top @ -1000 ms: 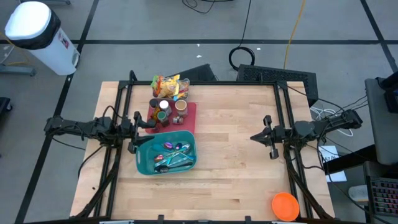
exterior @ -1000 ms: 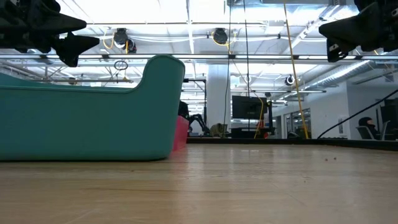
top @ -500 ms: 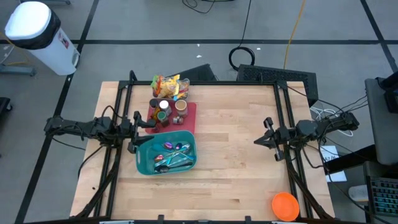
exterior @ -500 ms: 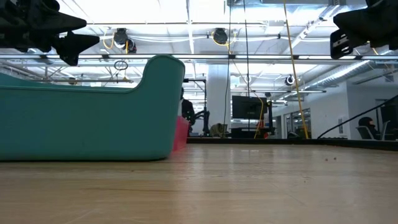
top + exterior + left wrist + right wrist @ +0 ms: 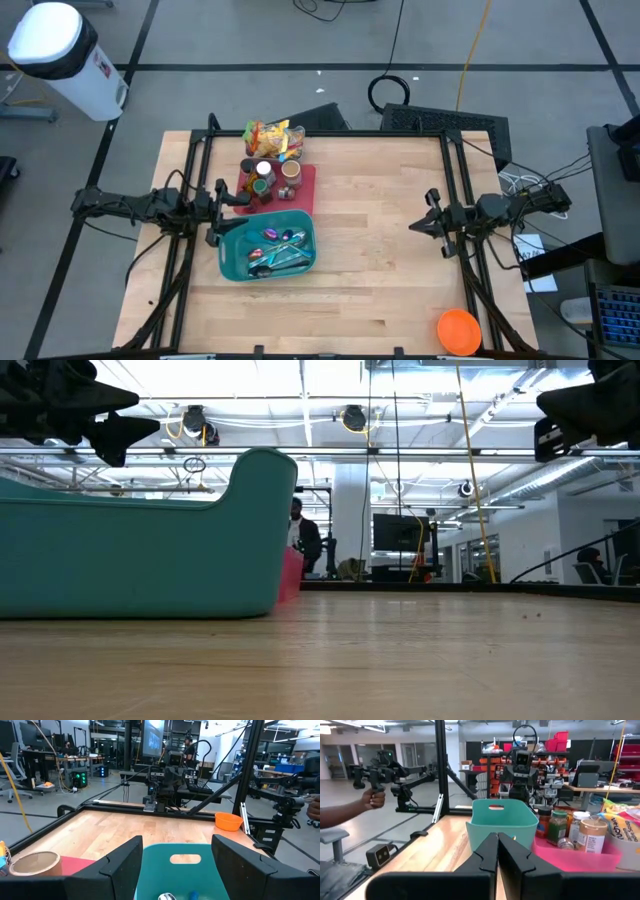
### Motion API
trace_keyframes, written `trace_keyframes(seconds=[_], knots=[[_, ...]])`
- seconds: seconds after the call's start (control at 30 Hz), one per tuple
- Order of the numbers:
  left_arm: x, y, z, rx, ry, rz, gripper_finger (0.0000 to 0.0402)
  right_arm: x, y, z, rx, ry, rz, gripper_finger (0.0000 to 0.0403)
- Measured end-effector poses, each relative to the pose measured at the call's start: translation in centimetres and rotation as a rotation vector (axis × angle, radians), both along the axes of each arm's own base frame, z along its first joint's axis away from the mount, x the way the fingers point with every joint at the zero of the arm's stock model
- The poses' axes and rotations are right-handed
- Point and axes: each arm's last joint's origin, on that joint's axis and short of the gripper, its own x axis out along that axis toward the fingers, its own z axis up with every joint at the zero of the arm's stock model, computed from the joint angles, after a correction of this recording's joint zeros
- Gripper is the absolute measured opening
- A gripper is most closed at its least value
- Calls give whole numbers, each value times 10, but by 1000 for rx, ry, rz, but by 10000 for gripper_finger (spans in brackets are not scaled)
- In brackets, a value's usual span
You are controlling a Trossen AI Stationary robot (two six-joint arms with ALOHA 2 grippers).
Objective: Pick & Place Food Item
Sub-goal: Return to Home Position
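Food items stand at the table's far left: jars (image 5: 264, 178) on a pink tray (image 5: 303, 190), and snack bags (image 5: 270, 137) just beyond it. Nearer is a teal bin (image 5: 268, 250) holding several small items. My left gripper (image 5: 217, 212) hangs open and level above the bin's left end; the left wrist view shows the bin's handle end (image 5: 182, 860) below the fingers. My right gripper (image 5: 414, 226) is shut and empty, in the air at the table's right, pointing toward the bin (image 5: 502, 822) and jars (image 5: 558, 825).
An orange bowl (image 5: 459, 330) sits at the near right corner. Black frame rails (image 5: 452, 170) run along the table's left and right sides. Bare wood lies between the bin and my right gripper. Off the table's near side, a person's hand (image 5: 374, 797) holds a hand-held gripper.
My right gripper has drawn back a little toward the table's right edge and tipped slightly upward, staying shut.
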Motion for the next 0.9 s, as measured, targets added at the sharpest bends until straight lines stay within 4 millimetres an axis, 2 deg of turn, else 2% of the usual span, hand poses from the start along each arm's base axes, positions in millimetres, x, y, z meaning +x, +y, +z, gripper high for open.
trace_keyframes(seconds=[0.27,0.5,0.9], knots=[[0,0,0,0,-1,0,244,0,0,-3,-4,24,1,4],[0,0,0,-3,1,0,243,3,1,-14,-8,43,-1,4],[0,0,0,-3,4,0,244,3,1,-17,-15,65,-1,4]])
